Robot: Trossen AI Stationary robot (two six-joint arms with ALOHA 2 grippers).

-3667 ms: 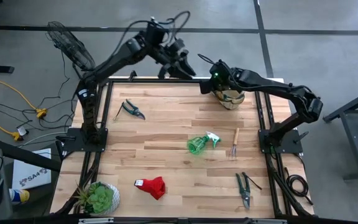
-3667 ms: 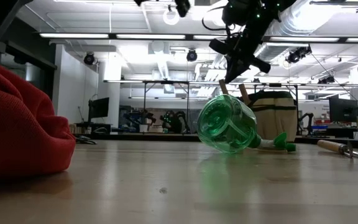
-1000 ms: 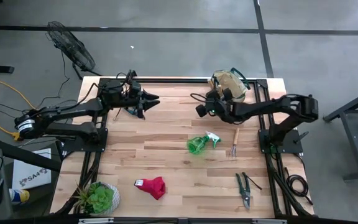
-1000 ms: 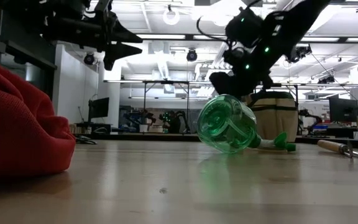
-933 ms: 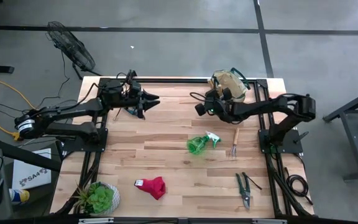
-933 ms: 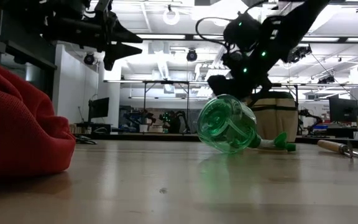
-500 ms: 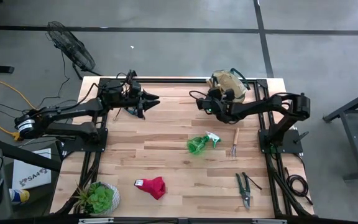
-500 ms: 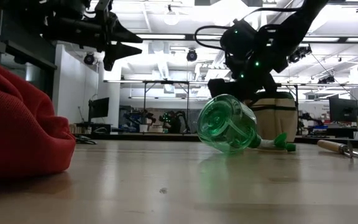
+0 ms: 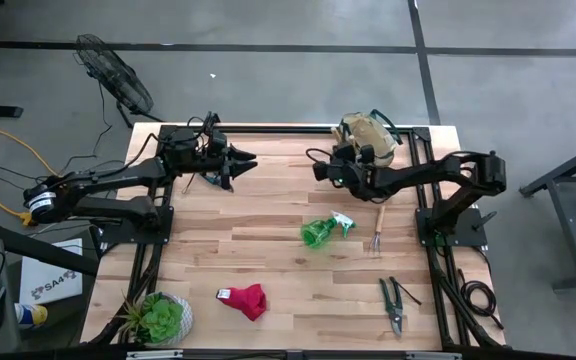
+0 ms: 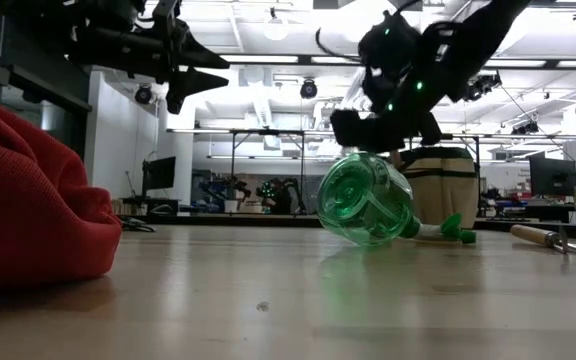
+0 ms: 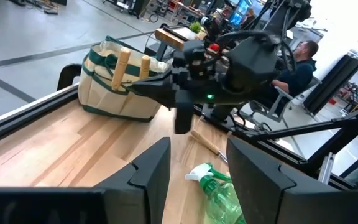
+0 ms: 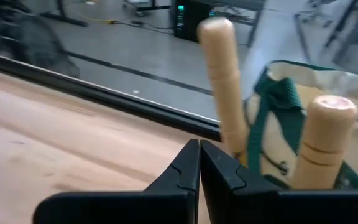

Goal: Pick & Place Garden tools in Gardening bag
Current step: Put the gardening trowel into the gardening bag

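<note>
- Hovering beside the gardening bag [image 9: 368, 133] at the table's far edge, the right gripper [image 9: 320, 170] has its fingers pressed together, empty.
- Left gripper [image 9: 246, 160], fingers apart, holds nothing.
- Spray bottle [image 9: 323, 230] lies mid-table.

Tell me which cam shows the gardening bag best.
Left wrist view: the gardening bag shows whole, with two wooden handles sticking out. Right wrist shows its rim close. High view has it small; low view partly hides it behind the spray bottle.

bag [image 9: 368, 133] far right corner — bottle [image 9: 323, 231] mid-table | glove [image 9: 245, 299] near edge
</note>
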